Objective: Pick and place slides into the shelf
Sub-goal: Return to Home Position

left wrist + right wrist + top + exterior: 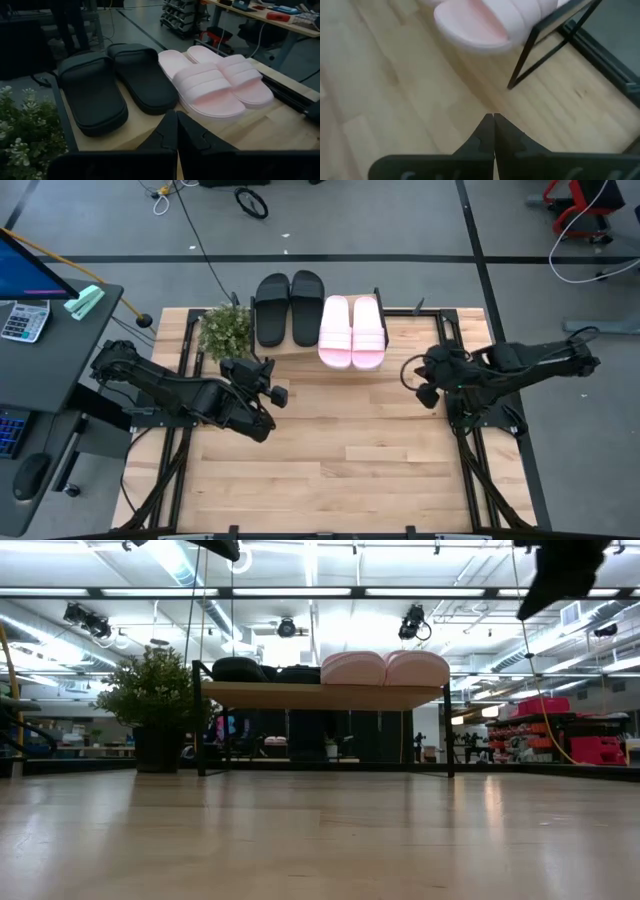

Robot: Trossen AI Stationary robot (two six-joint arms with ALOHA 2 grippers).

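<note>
Lying together on the shelf (300,695), the four slides (337,330) look light, soft foam, best pinched by the strap (207,80); left gripper (176,114) and right gripper (493,116) hover near it, fingers together, empty.

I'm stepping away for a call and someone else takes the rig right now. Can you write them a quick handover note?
Left gripper: shut, empty, above the table facing the shelf.
Right gripper: shut, empty, above the table near the shelf's right front leg.
Slides: black pair and pink pair lie side by side on the shelf, black on the left.
Done: all four slides are placed.
Left: bring both arms home.
</note>
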